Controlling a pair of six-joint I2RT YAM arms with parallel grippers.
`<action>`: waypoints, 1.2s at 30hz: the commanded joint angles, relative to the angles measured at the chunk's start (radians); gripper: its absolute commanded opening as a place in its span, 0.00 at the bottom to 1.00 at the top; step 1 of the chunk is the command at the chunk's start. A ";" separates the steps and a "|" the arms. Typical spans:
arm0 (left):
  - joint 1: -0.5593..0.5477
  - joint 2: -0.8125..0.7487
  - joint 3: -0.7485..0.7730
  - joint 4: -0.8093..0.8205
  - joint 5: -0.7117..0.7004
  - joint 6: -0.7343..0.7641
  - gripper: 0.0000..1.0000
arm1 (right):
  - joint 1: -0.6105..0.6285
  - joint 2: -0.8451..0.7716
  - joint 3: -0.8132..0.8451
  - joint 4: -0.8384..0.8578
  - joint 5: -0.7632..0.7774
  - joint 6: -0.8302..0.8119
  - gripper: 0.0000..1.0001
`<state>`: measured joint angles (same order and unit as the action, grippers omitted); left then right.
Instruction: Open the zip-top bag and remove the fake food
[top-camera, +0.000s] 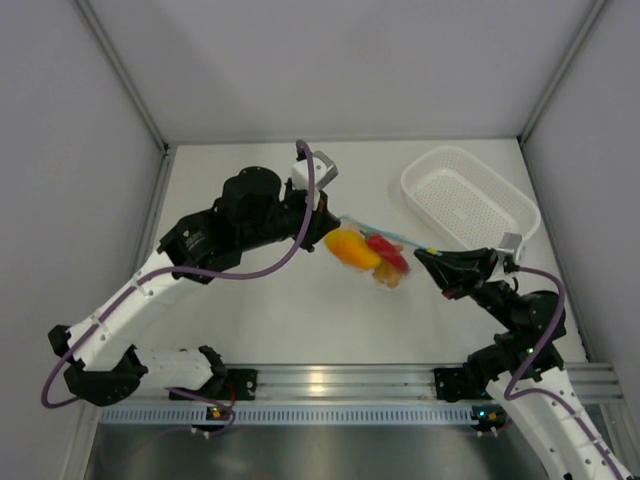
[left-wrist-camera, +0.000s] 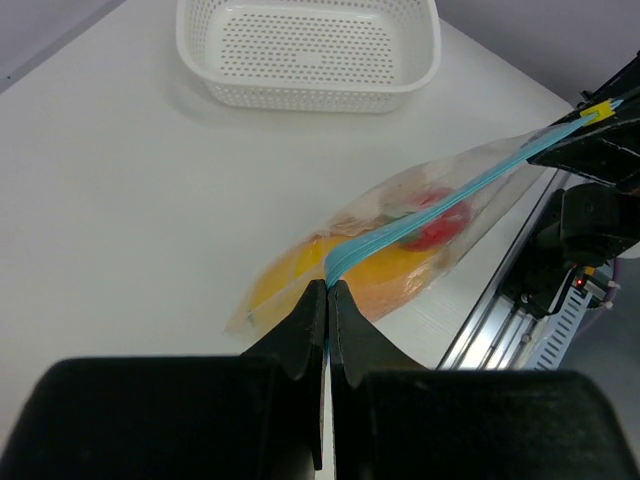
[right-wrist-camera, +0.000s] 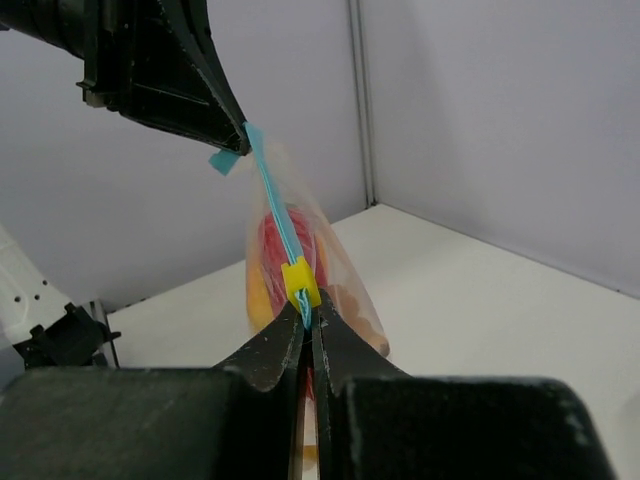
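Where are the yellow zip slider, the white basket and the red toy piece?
yellow zip slider (right-wrist-camera: 300, 283): right wrist view, its face.
white basket (left-wrist-camera: 300, 95): left wrist view, near wall.
red toy piece (top-camera: 388, 252): top view, its middle.

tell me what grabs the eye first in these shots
The clear zip-top bag is pulled taut by its blue strip between the left tool and the right tool, mid-table, with both tools shut on it. Inside it hangs the bright fake food, yellow, orange and red. A white perforated basket sits at the far right of the table.
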<state>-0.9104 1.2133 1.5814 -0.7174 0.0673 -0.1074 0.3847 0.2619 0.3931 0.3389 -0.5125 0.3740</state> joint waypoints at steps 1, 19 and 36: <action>0.016 0.011 -0.004 0.056 -0.087 -0.012 0.00 | 0.013 -0.006 0.062 -0.024 -0.014 -0.047 0.00; 0.247 -0.005 -0.293 0.416 0.449 -0.035 0.28 | 0.020 0.377 0.424 -0.531 -0.202 -0.227 0.00; 0.237 0.178 -0.325 0.776 0.861 -0.012 0.52 | 0.146 0.554 0.513 -0.732 -0.078 -0.316 0.00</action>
<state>-0.6460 1.3609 1.2385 -0.0799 0.8146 -0.1318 0.5022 0.8230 0.8433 -0.3985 -0.5957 0.0975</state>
